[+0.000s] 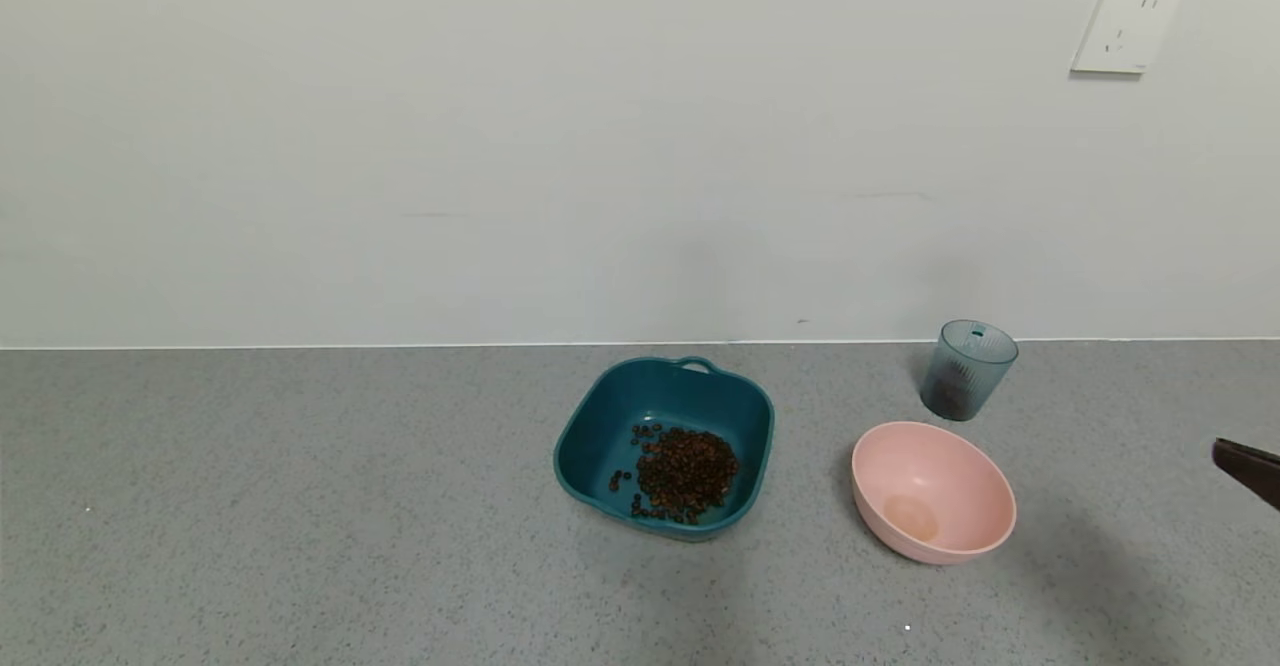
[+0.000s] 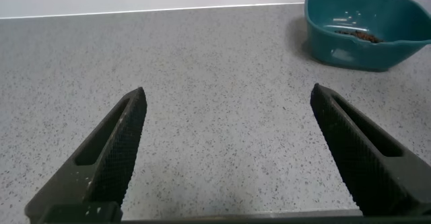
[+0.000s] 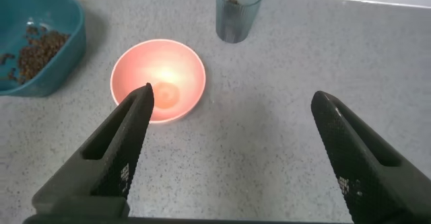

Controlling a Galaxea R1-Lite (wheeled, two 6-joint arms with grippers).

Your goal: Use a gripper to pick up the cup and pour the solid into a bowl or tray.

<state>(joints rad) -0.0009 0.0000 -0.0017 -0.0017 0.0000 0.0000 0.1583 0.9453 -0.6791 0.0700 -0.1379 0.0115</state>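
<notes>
Two tools were on my feeds, both with jaws spread wide and holding nothing. My left tool [image 2: 229,150] hung well above bare grey speckled bench [image 1: 300,506], well to the left of the dark teal square plastic basin [image 1: 600,426] with its small loop handle at the rim. I saw a heap of small dark brown bean-like pieces [image 1: 685,474] lying in that basin, toward its near right corner. To its right sat the round pink plastic bowl [image 1: 932,491], apart from the basin. Just behind that bowl, near the wall, the small translucent blue-grey ribbed plastic tumbler [image 1: 966,369] stood upright on the bench. My right tool [image 3: 232,160] hovered above the bench on the near side of the pink bowl, only its dark edge showing at the head view's far right.
</notes>
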